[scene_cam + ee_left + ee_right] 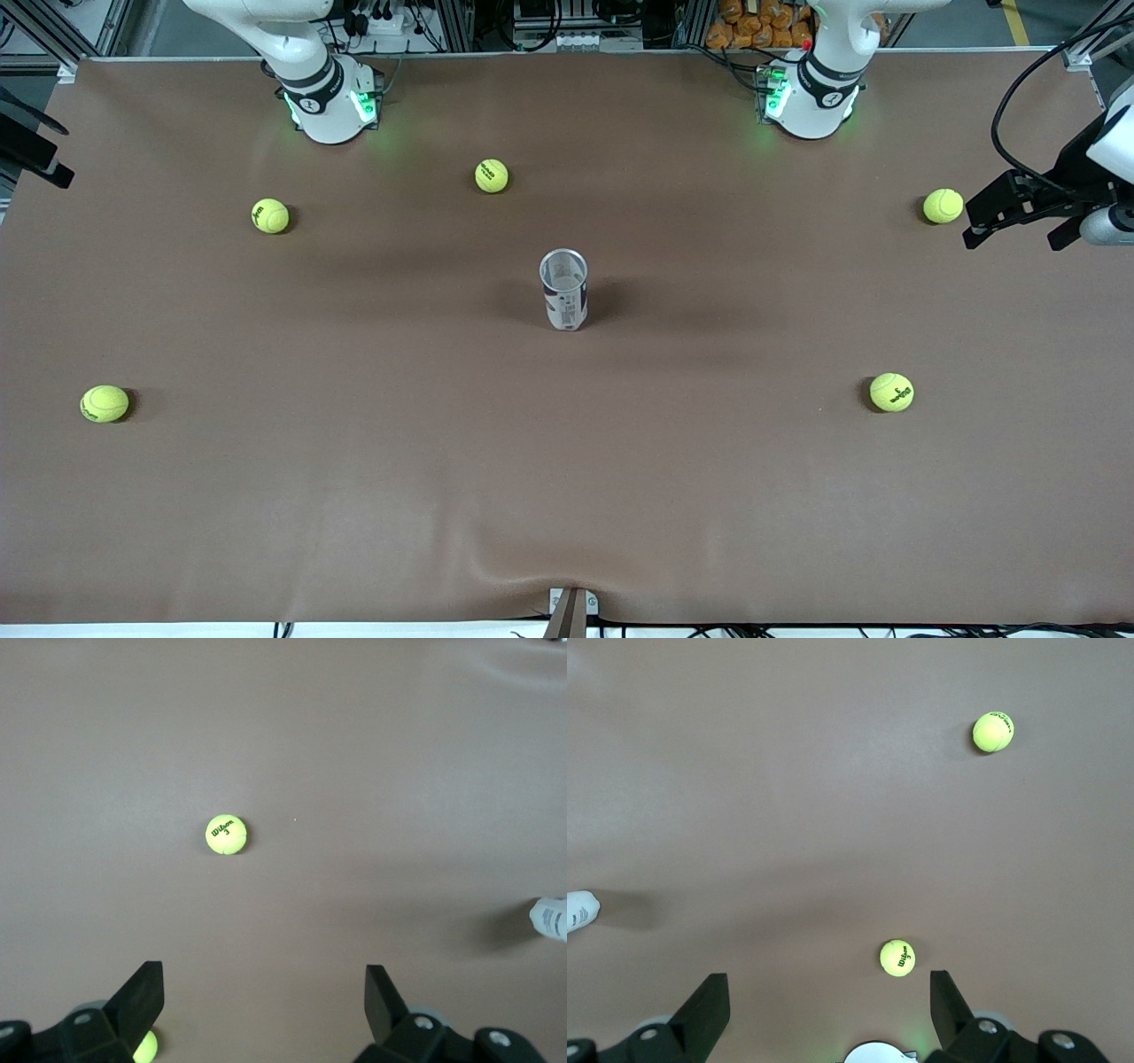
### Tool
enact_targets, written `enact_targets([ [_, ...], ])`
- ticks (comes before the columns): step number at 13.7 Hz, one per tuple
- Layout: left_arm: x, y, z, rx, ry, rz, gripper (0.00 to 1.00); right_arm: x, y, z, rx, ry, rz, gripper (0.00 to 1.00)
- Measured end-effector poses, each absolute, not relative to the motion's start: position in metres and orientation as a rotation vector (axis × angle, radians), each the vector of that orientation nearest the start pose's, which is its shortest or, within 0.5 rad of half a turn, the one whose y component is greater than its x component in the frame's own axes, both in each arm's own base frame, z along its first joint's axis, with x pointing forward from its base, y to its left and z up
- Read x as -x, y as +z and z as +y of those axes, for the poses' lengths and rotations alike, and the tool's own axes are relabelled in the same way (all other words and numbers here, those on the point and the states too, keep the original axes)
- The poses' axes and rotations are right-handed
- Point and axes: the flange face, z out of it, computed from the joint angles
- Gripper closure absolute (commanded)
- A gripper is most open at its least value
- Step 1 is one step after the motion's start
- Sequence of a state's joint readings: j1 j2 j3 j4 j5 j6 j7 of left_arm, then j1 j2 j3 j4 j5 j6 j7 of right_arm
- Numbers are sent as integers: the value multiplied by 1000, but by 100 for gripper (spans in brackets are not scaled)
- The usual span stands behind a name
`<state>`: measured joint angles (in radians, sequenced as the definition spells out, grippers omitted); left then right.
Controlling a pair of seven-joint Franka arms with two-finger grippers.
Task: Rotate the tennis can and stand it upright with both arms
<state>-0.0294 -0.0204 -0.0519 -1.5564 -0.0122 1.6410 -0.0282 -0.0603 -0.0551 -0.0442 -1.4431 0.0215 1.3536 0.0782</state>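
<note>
Tennis can (pixel 564 290) already upright, open end up, mid-worktop, well apart from all 5 balls. Left claw (pixel 1019 221) fingers apart, empty, over worktop edge at left arm's end. Right claw (pixel 824 1014) apart, empty, raised. Best: retreat w/o touching can.

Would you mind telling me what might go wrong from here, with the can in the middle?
1. The tennis can stands upright and narrow; a sideways nudge could topple it.
2. Both grippers are open and away from it: left gripper, right gripper. An approach could knock a nearby tennis ball rolling.
</note>
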Motion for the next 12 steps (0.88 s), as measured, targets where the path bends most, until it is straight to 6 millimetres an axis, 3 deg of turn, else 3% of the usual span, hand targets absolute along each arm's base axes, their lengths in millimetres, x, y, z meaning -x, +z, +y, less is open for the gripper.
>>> enact_targets([
  [12, -554, 648, -36, 3151, -161, 100, 0, -509, 694, -52, 3105, 53, 277, 0],
])
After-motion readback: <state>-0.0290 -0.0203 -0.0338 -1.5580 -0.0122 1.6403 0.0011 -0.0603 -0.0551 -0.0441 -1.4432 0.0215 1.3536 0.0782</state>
